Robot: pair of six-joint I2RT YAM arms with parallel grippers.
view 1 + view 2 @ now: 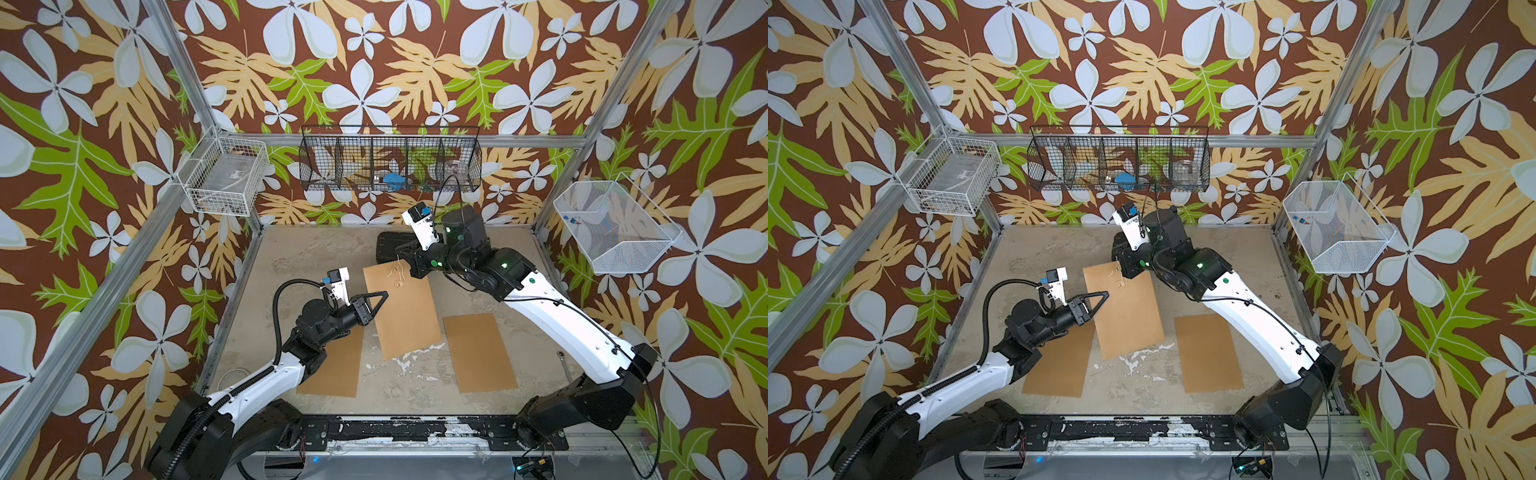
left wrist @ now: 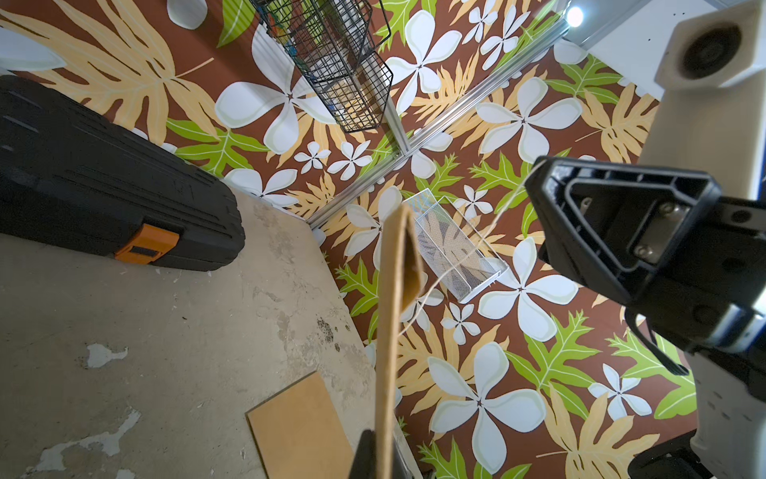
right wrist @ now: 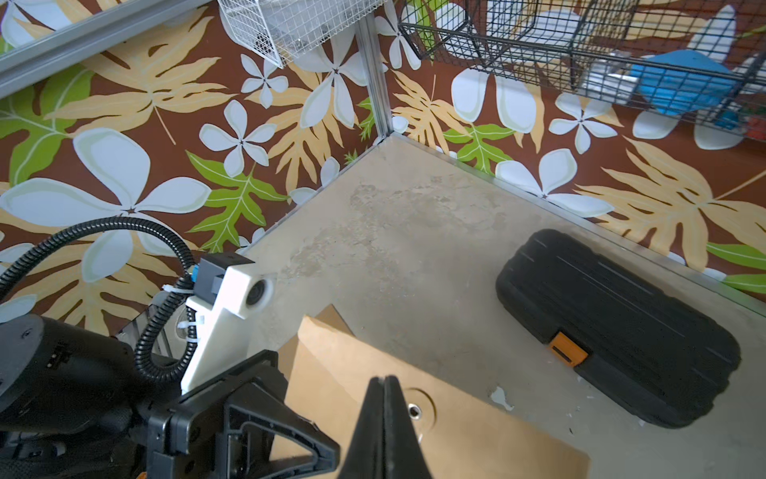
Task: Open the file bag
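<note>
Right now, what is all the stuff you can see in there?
file bag: one, brown, in the air above table middle
string: one, pale, from file bag to right jaws
left envelope: one, brown, front left
right envelope: one, brown, front right
case: one, black with orange latch, back of table
wire basket: one, black, back wall
grid basket: one, white, left wall
mesh basket: one, white, right wall
table: one, beige, under everything
left arm: one, black-white, jaws shut on file bag's edge
right arm: one, black-white, jaws shut on string
</note>
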